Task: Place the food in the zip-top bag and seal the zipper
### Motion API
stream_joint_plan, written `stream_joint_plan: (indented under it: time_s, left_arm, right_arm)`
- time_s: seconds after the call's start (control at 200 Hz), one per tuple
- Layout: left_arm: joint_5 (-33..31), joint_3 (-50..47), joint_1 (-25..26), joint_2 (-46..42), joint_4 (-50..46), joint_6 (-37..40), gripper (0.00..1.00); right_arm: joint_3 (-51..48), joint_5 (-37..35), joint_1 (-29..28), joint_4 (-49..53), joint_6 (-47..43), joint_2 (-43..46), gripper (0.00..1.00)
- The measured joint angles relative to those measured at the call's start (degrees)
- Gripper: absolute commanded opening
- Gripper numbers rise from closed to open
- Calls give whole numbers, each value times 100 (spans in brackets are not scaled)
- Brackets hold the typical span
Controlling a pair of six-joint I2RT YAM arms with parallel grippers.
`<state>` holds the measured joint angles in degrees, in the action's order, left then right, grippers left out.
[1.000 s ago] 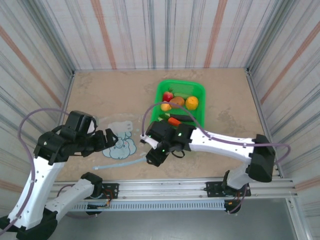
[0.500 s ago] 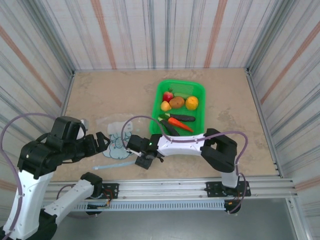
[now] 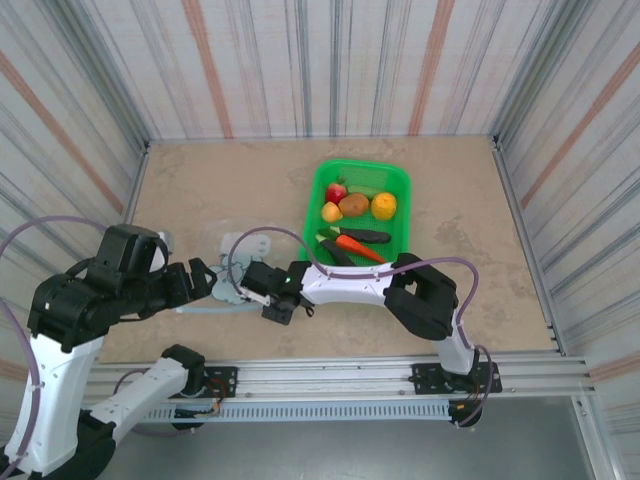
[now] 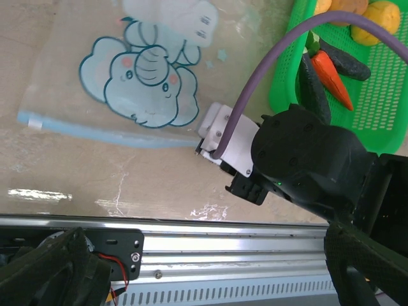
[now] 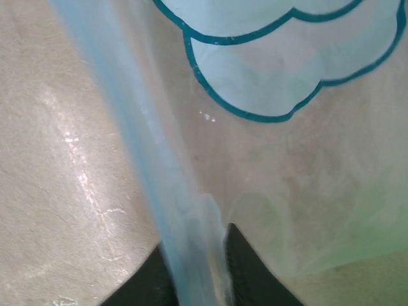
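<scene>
**Right pincer** [image 4: 199, 151]: clenched on one end of the thin light-blue zipper strip [image 4: 108, 131]. In the right wrist view the strip passes between its two dark fingertips [image 5: 245, 271], which sit close on either side of it.

**Left pincer** [image 3: 197, 281]: released, fingers spread wide with nothing between them. It hangs to the left of the right pincer, at the opposite side of the bag.

**Clear floppy zip-top bag** [image 4: 146, 70], pale blue elephant print: lies flat on the table, just left of and beyond the right pincer. Its zipper edge faces the near rail.

**Green mesh plastic basket** [image 3: 312, 205]: stands beyond and to the right of the right pincer, apart from the bag. It holds the toy food:
- red apple [image 3: 337, 191]
- brown potato [image 3: 353, 204]
- orange [image 3: 384, 205]
- yellow piece [image 3: 331, 212]
- orange carrot [image 3: 352, 243]
- dark elongated vegetables [image 3: 366, 236]

**Purple cable** [image 4: 268, 70]: arches from the right pincer's wrist toward the basket.

**Surface:** beige mottled tabletop [image 3: 230, 185], matte further back, with glossy streaks near the front edge just below the right pincer.

**Aluminium rail** [image 3: 340, 380]: runs along the near edge behind both pincers and carries the arm bases.

**Room:** striped wall panels [image 3: 300, 70] in grey, white and rust close in the table on the far, left and right sides.
</scene>
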<state>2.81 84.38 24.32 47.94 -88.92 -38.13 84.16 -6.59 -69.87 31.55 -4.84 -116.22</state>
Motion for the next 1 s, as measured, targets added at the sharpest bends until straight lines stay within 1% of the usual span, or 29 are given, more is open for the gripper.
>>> stream_joint_plan:
  time_s: [0.015, 0.035, 0.11, 0.265, 0.326, 0.396, 0.451, 0.501, 0.511, 0.531, 0.611, 0.686, 0.766, 0.822, 0.917, 1.002]
  left_arm:
    - [-9, 9, 0, 7, 0, 9, 98]
    - [-24, 24, 0, 22, -2, 35, 97]
    - [-81, 81, 0, 85, -7, 90, 96]
    - [-162, 153, 0, 297, -26, 365, 94]
    - [-179, 155, 0, 407, -26, 507, 92]
    - [-205, 155, 0, 538, -15, 682, 85]
    - [-225, 160, 7, 640, 2, 863, 83]
    - [-271, 199, 57, 713, 37, 997, 76]
    - [-291, 214, 76, 723, 50, 1047, 75]
    - [-302, 247, 140, 743, 81, 1102, 75]
    - [-420, 378, 487, 850, 238, 1370, 74]
    - [-597, 514, 1060, 898, 393, 1628, 74]
    - [-940, 623, 1816, 898, 525, 1895, 74]
    - [-1185, 649, 2170, 881, 577, 2048, 75]
    - [-1475, 629, 2354, 861, 625, 2299, 77]
    - [-1480, 315, 2374, 782, 791, 2465, 78]
  right_arm:
    - [2, 24, 22, 7, -20, 2, 9]
    - [17, 74, 55, 24, -13, 9, 5]
    - [59, 258, 188, 87, -33, 90, 3]
    - [210, 656, 568, 286, -59, 678, 3]
    - [308, 728, 697, 348, -146, 968, 4]
    - [422, 817, 791, 431, -286, 1314, 4]
    - [455, 850, 804, 487, -417, 1556, 4]
    - [452, 887, 800, 533, -560, 1746, 4]
    - [450, 894, 800, 544, -592, 1781, 2]
    - [439, 907, 800, 553, -647, 1843, 0]
    - [258, 929, 793, 516, -907, 2090, 0]
    - [-122, 925, 776, 431, -1217, 2321, 0]
    - [-619, 903, 758, 264, -1611, 2503, 0]
    - [-949, 903, 748, 138, -1943, 2577, 0]
    - [-1375, 903, 750, -153, -2494, 2647, 0]
    - [-1600, 1029, 800, -396, -2959, 2728, 0]
